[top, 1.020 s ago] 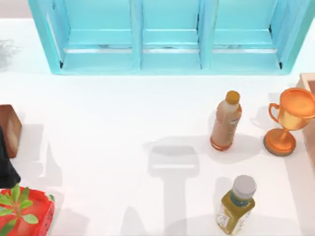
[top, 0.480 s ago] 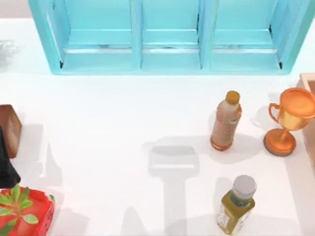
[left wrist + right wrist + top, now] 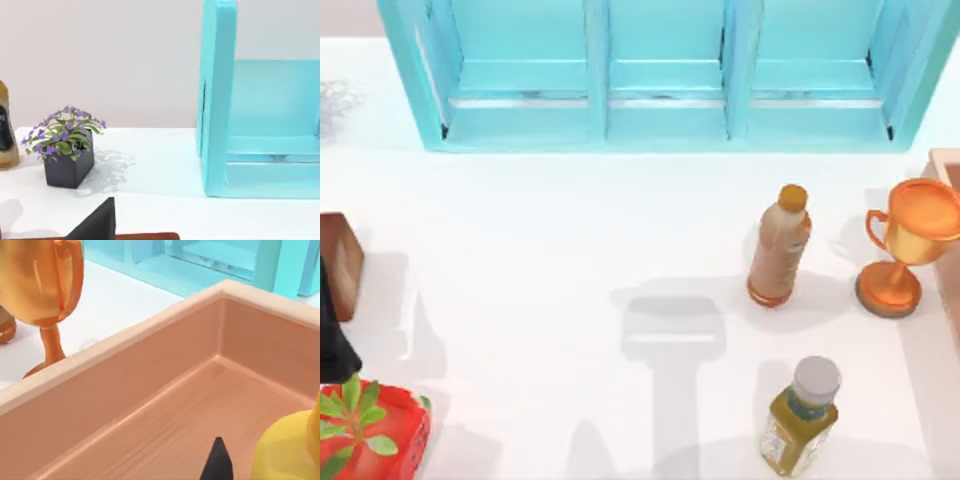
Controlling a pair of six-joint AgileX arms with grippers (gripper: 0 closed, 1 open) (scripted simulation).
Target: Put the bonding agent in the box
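Small yellow glue bottle (image 3: 285, 452) hangs just over the pale wooden box (image 3: 150, 375) floor.
Right gripper (image 3: 218, 460) beside it, grip unreadable; releasing tilted could topple the bottle against the wall.

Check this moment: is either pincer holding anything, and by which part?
Cannot be told. A yellow bottle sits over the wooden box beside a dark fingertip; the contact is hidden.

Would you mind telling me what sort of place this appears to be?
Probably a rendered tabletop test scene, not a real room: a plain white table holds unrelated props, such as a blue shelf unit, a trophy, drink bottles and a wooden box.
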